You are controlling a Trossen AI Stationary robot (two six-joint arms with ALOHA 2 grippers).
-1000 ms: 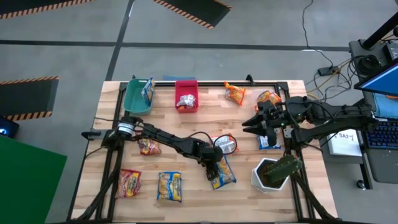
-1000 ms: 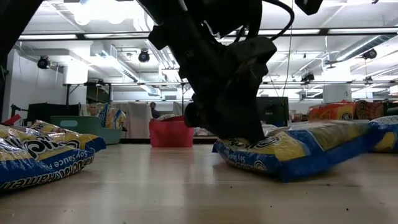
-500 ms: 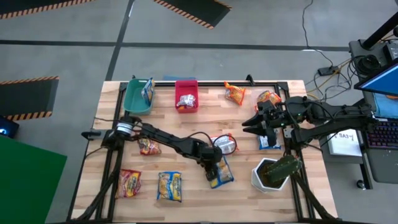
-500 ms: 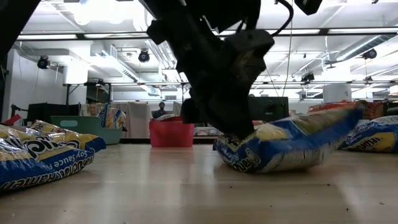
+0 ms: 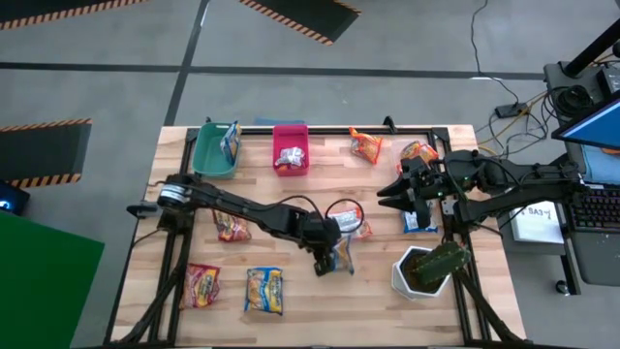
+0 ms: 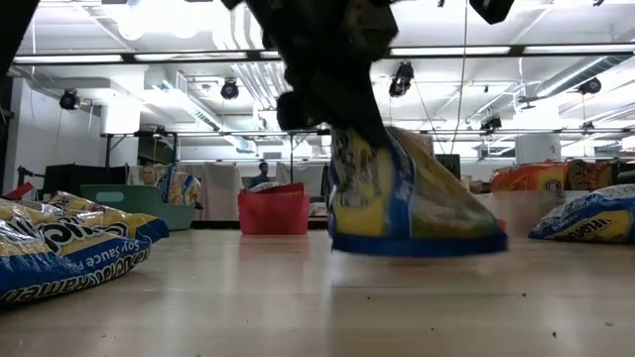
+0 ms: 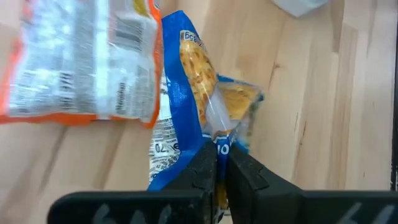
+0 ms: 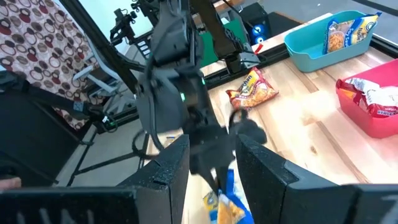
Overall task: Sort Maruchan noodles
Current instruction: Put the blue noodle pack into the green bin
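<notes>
- High view: left gripper (image 5: 327, 258) sits at bench (image 5: 310, 194) centre, jaws clamped on the blue-yellow packet (image 5: 341, 254). Advice: lift clear, carry toward 11 o'clock, release over the teal bin (image 5: 208, 155), which holds a like packet. Count: 1 held, 7 loose packets on the bench, 1 in each of 2 bins, 1 plant pot (image 5: 412, 274).
- Low view: held packet hangs on edge, bottom edge just above or brushing the wood; raise more.
- Left wrist view: jaws pinch the packet's edge seam; grip is thin, move slowly.
- Right wrist view: right gripper (image 8: 211, 168) waits at 3 o'clock, jaws apart, empty.
</notes>
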